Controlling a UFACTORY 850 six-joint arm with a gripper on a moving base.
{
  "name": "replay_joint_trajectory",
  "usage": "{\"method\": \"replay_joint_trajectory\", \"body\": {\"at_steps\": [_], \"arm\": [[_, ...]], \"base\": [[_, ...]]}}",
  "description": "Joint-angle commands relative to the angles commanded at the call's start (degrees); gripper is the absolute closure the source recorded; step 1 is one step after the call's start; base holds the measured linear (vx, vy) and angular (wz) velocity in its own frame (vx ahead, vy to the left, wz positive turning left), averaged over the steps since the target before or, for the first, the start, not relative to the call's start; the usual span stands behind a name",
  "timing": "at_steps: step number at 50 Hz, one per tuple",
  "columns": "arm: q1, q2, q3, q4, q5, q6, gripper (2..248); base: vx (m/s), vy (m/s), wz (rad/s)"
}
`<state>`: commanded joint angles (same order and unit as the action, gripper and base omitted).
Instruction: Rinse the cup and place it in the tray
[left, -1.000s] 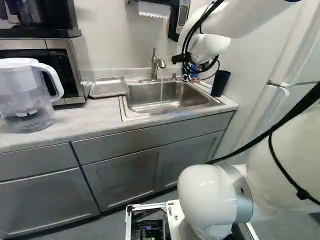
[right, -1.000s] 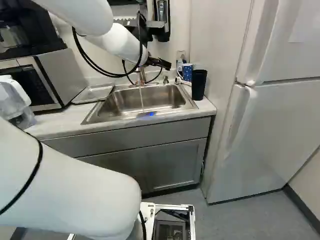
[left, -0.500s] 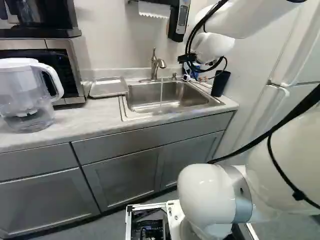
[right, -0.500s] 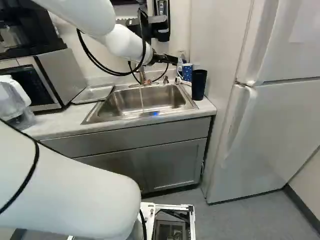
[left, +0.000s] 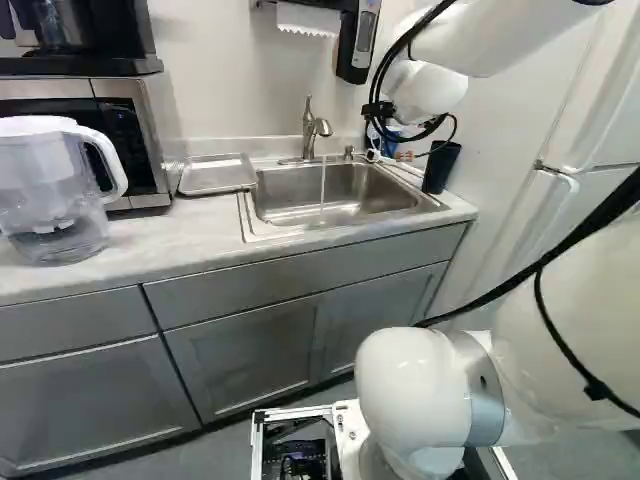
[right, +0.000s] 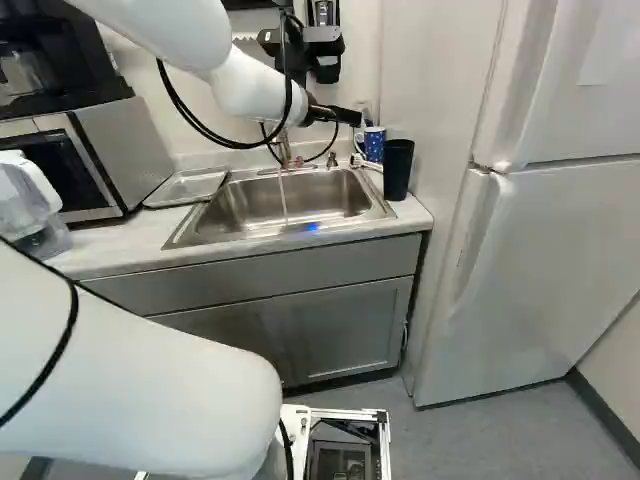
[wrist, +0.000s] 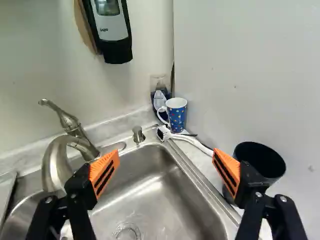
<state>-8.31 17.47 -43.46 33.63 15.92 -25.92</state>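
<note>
In the left base view the arm (left: 428, 95) partly hides the blue cup (wrist: 177, 118); the wrist view crops the tray (left: 217, 176).

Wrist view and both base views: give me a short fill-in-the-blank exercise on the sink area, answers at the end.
1. The gripper is ____, its fingers wide apart.
2. The faucet is turned ____, sending a stream into the sink.
3. The tray lies on the counter between the sink and the ____.
4. The spotted mug has a body coloured ____.

Missing words: open; on; microwave; blue
</note>
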Motion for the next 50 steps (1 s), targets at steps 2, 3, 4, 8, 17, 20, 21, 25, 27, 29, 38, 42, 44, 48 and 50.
{"method": "replay_joint_trajectory", "body": {"at_steps": [2,3,4,8,17,20,21,25,27,29,38,42,44,48,50], "arm": [[0.00,0.00,0.00,0.41,0.34,0.00,3],[0.00,0.00,0.00,0.62,0.52,0.00,3],[0.00,0.00,0.00,0.82,0.69,0.00,3],[0.00,0.00,0.00,1.65,1.44,0.00,3],[0.00,0.00,0.00,3.50,3.44,0.00,3],[0.00,-0.03,0.04,4.12,4.15,0.00,3],[0.00,-0.07,0.07,4.33,4.39,0.00,3],[0.01,-0.30,0.21,5.15,5.36,0.00,3],[0.01,-0.45,0.29,5.56,5.86,0.00,3],[0.02,-0.60,0.37,5.97,6.35,0.00,3],[0.04,-1.37,0.77,7.65,8.66,0.00,3],[0.06,-1.73,0.95,8.41,9.71,0.00,3],[0.07,-1.91,1.04,8.81,10.23,0.00,3],[0.14,-2.29,1.20,9.62,11.28,0.00,3],[0.20,-2.52,1.25,10.02,11.80,0.00,3]], "base": [[0.000,0.000,0.000],[0.000,0.000,0.000],[0.000,0.000,0.000],[0.000,0.000,0.000],[0.000,0.000,0.000],[0.000,0.000,0.000],[0.000,0.000,0.000],[0.000,0.000,0.000],[0.000,0.000,0.000],[0.000,0.000,0.000],[0.000,0.000,0.000],[0.000,0.000,0.000],[0.000,0.000,0.000],[0.000,0.000,0.000],[0.000,0.000,0.000]]}}
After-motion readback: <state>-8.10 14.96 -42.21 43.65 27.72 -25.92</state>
